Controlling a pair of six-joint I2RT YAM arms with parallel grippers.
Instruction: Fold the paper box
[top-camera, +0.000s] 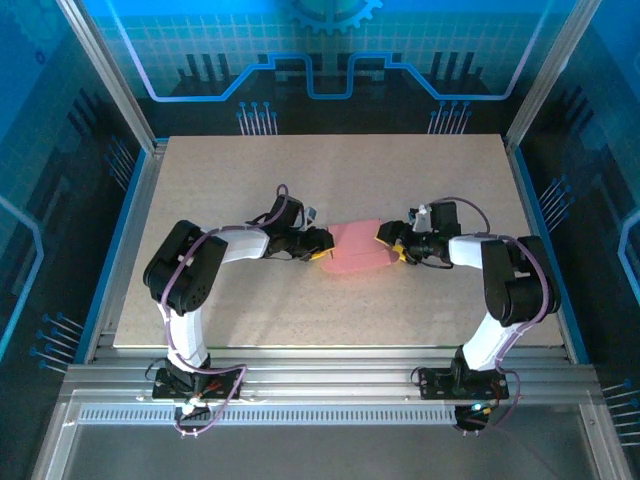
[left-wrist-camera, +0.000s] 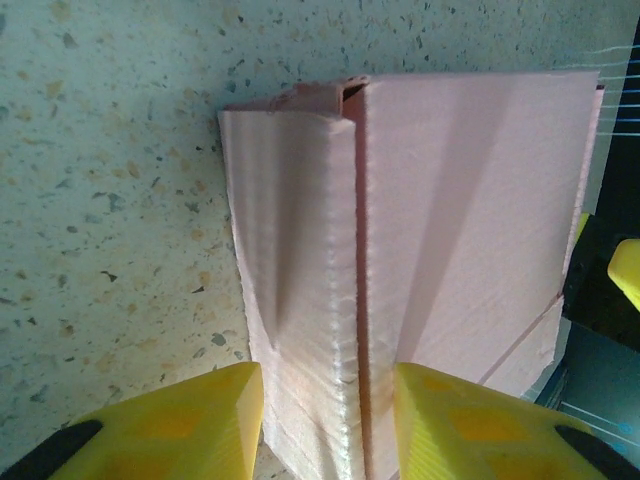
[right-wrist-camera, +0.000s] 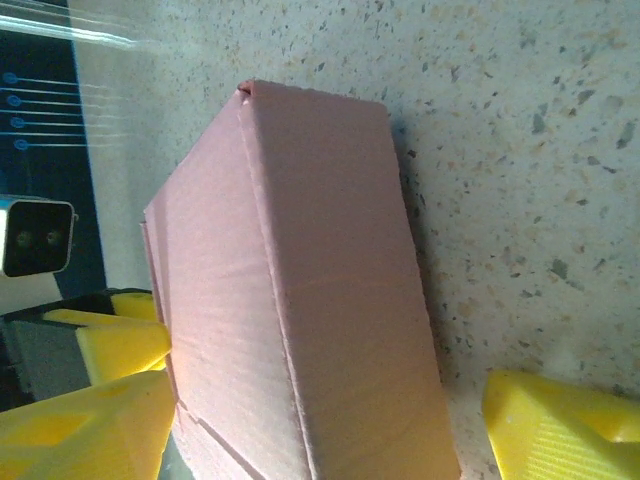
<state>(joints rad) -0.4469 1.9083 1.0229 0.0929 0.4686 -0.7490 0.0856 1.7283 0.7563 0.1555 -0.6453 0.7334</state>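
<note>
Paper box (top-camera: 356, 250): one, pink and folded into a flat rectangular shape, lying in the middle of the table (top-camera: 330, 170). It sits between two grippers that meet it from opposite ends.

The left gripper (top-camera: 322, 250) has two yellow fingers (left-wrist-camera: 200, 420). In the left wrist view they stand fairly narrow on either side of a long creased edge of the box, where a side wall meets the wide top panel. One finger lies by the wall's outer edge and the other sits over the top panel. I cannot tell whether they are actually pinching the card. A small tab sticks up at the far corner of that wall.

The right gripper (top-camera: 390, 246) also has two yellow fingers (right-wrist-camera: 560, 420). In the right wrist view they are spread wide around the opposite end of the box. A strip of bare table shows between one finger and the box, while the other finger sits right at the box's edge.

There are two arms. Each wrist is held low and tilted about halfway down over the table, pointing inward toward the box. Each forearm runs back to a bent elbow out toward its own side edge. From there the left arm (top-camera: 185, 270) and the right arm (top-camera: 515, 285) drop to bases at the table's near edge.
</note>
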